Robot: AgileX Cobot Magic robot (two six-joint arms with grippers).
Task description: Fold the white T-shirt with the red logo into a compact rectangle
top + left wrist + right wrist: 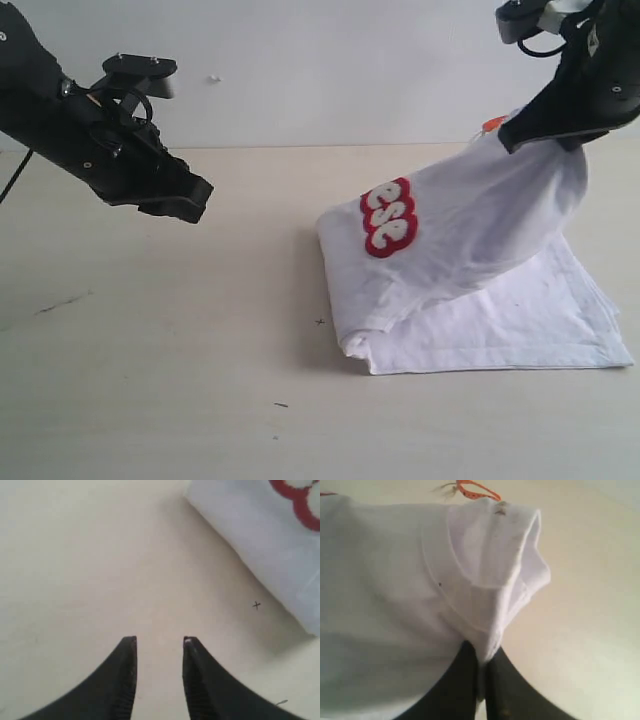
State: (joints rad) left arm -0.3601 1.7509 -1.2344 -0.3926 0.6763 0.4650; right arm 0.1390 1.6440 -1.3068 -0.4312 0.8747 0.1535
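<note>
A pale beige table top (150, 390) fills most of the scene, smooth and matt; behind it a plain white wall (330, 70) rises from the table's far edge, carrying one tiny speck (214, 78); the table bears a small dark cross mark (320, 322), a faint grey scuff (62, 303) toward the left, and a short dark fleck (281, 405) near the front; the light is soft and even, the shadows dim.
</note>
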